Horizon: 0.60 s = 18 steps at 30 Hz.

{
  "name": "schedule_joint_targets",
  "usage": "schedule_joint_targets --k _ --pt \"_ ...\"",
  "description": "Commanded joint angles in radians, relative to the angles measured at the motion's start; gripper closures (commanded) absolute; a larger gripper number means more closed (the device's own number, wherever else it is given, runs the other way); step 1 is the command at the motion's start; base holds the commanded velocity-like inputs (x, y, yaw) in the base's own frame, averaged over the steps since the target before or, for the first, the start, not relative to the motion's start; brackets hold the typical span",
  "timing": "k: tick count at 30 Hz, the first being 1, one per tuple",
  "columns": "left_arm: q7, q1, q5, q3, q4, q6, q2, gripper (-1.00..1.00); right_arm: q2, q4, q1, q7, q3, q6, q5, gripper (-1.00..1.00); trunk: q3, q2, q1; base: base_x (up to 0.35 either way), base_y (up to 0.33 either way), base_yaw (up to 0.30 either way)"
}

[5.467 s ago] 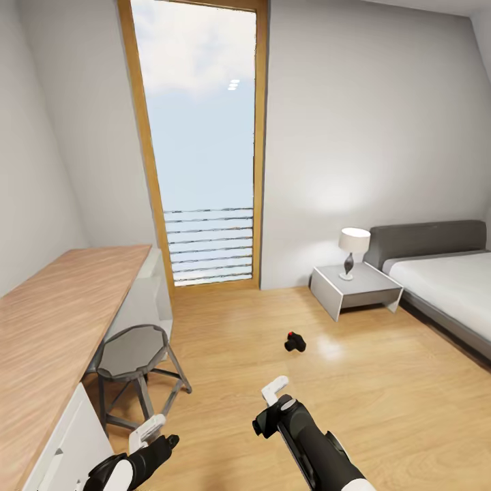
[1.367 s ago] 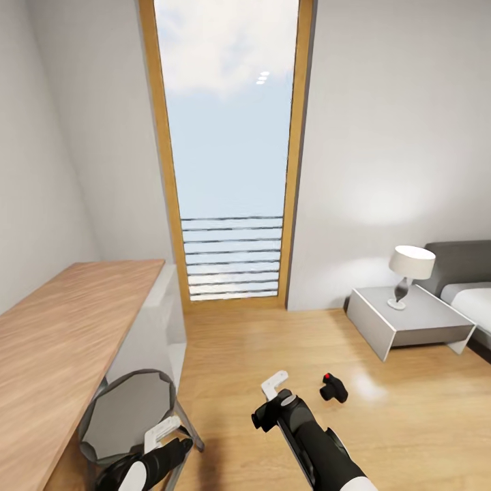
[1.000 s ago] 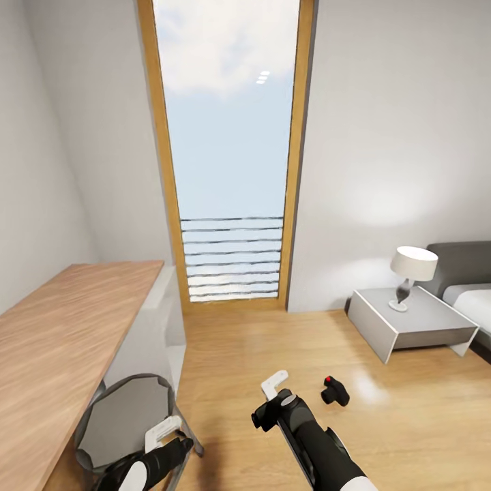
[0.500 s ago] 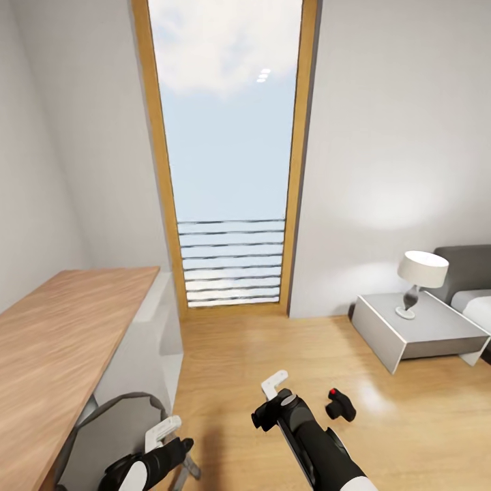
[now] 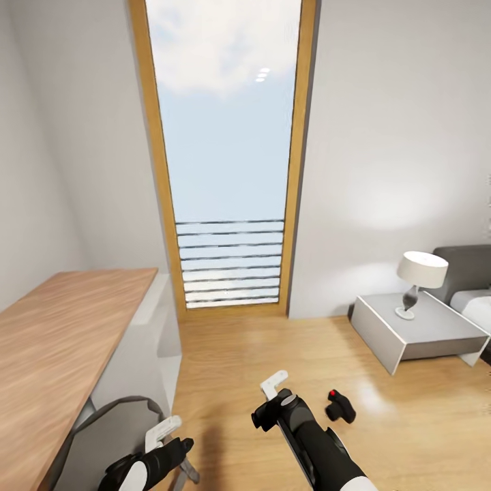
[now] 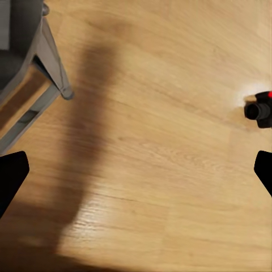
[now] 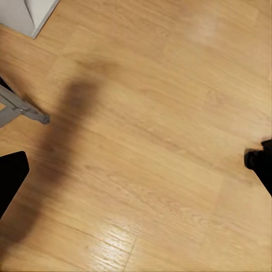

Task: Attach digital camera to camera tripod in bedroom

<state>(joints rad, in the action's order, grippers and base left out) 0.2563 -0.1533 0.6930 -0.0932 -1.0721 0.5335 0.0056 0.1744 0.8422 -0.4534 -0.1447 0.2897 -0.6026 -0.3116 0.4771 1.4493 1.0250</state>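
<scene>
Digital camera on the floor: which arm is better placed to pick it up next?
Right, probably. The digital camera lies on the wooden floor just to the right of the right hand, which is open. The left hand hangs farther off, beside the grey stool.

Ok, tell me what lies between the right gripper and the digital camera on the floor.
Nothing: in the head view, only bare wooden floor separates the right gripper from the digital camera.

Walls: white
Floor: light wood
Window: tall, wood-framed
Left: wooden desk
Right: grey nightstand, white lamp
</scene>
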Motion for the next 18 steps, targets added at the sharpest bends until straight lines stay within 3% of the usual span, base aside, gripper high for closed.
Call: schedule_joint_targets --k 1,18 --pt "0.009 0.0 0.011 -0.002 -0.002 0.002 0.001 -1.0 0.0 0.001 -0.001 -0.007 0.0 -0.005 -0.011 -1.0 0.001 0.001 0.0 0.009 0.0 -0.101" --pt "0.008 0.0 0.011 -0.002 -0.002 0.002 -0.001 -1.0 0.0 0.002 -0.001 -0.007 0.0 -0.005 -0.012 -1.0 0.001 0.001 0.0 0.002 0.0 -0.222"
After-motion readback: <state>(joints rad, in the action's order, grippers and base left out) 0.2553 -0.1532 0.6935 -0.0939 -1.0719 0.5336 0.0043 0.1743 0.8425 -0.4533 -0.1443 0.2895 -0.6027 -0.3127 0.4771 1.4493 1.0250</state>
